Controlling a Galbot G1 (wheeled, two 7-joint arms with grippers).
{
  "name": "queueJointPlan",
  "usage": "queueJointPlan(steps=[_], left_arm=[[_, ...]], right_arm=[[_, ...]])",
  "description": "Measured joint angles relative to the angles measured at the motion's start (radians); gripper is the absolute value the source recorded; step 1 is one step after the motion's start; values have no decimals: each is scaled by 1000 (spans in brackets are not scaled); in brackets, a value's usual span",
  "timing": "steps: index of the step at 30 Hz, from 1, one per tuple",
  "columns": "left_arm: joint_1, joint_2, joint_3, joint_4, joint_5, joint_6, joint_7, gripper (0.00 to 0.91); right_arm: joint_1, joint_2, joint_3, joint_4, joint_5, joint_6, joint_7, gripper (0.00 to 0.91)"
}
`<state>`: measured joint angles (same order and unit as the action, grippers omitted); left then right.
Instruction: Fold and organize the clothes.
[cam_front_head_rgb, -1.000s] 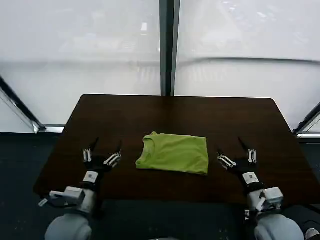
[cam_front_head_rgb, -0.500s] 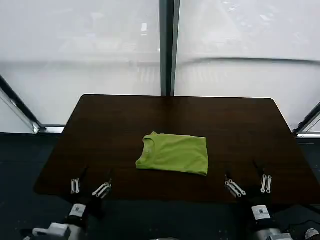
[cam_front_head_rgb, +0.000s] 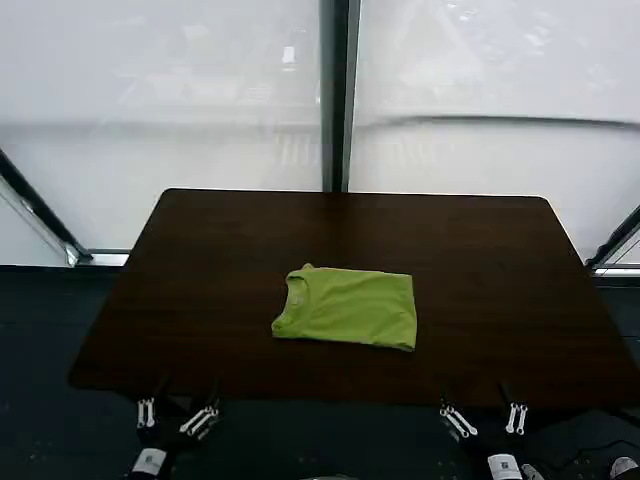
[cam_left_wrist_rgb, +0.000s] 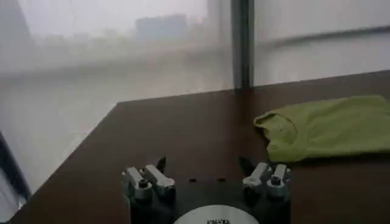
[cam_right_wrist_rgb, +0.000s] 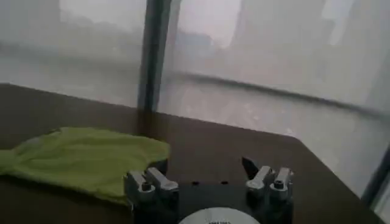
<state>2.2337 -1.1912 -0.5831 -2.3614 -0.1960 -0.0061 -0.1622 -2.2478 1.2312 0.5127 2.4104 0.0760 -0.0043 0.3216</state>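
Left pincer (cam_front_head_rgb: 177, 415), right pincer (cam_front_head_rgb: 484, 418): fingers apart, empty, at near tabletop (cam_front_head_rgb: 480, 260) edge. Folded lime-green thin-fabric T-shirt (cam_front_head_rgb: 348, 306) mid-tabletop, well apart, between them.

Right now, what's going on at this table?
Nothing is being handled. A lime-green thin-fabric T-shirt lies folded into a compact rectangle in the middle of the dark brown wooden table. The left end effector and right end effector are both open, empty, and sit off the table's near edge, apart from the shirt.
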Motion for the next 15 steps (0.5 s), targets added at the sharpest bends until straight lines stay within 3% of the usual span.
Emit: queueJointPlan(steps=[15], left_arm=[[5,13,-20,-1,-38,41,-11,878]], right_arm=[[0,12,-45,-9,16,-29,29,878]])
